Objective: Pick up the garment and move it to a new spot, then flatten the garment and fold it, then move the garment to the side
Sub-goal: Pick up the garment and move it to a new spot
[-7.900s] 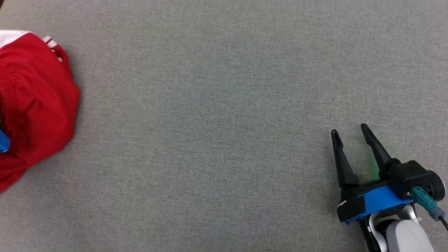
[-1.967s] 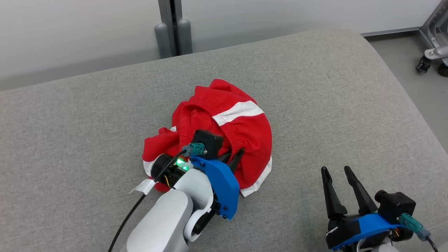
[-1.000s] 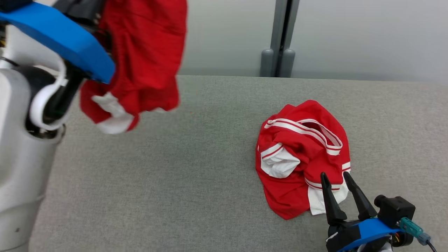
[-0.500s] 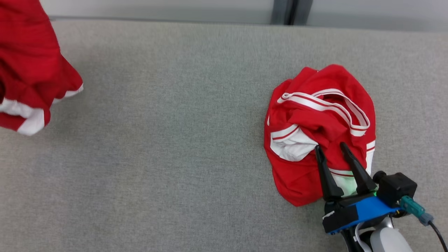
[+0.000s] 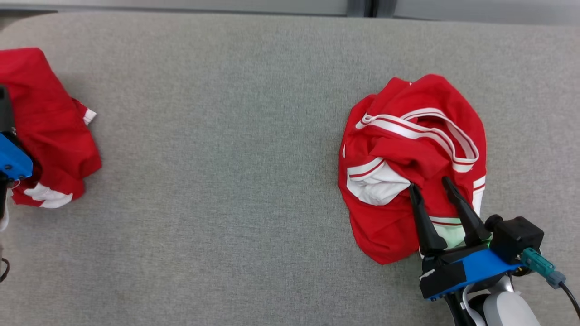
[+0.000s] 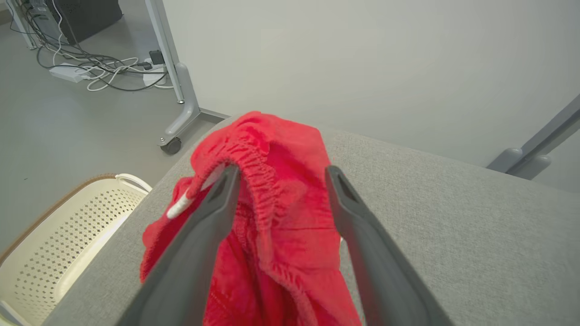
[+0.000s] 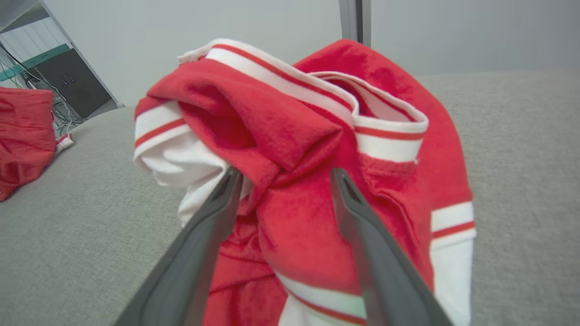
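Left gripper [image 6: 283,171]: my jaws stand wide apart, astride the elastic waistband [image 6: 258,167] at the centre of the left wrist view. They clamp nothing, and the cloth lies loose between them.
Red shorts [image 5: 50,122]: a crumpled heap at the left edge of the head view, on the grey cushion [image 5: 226,181] near its rounded end.
Why there: my guess is that this end is their new spot, with bare cushion beside them for spreading. They are still bunched, so flattening is not yet done.
Right gripper [image 5: 429,183]: spread fully, holding nothing, at the lower right of the head view.
Red-and-white top [image 5: 408,149]: bunched at centre right. My right fingers flank a raised fold, placed, I judge, to pinch it.
Cream basket [image 6: 68,226]: lower left of the left wrist view, on the floor just beside the cushion's end.
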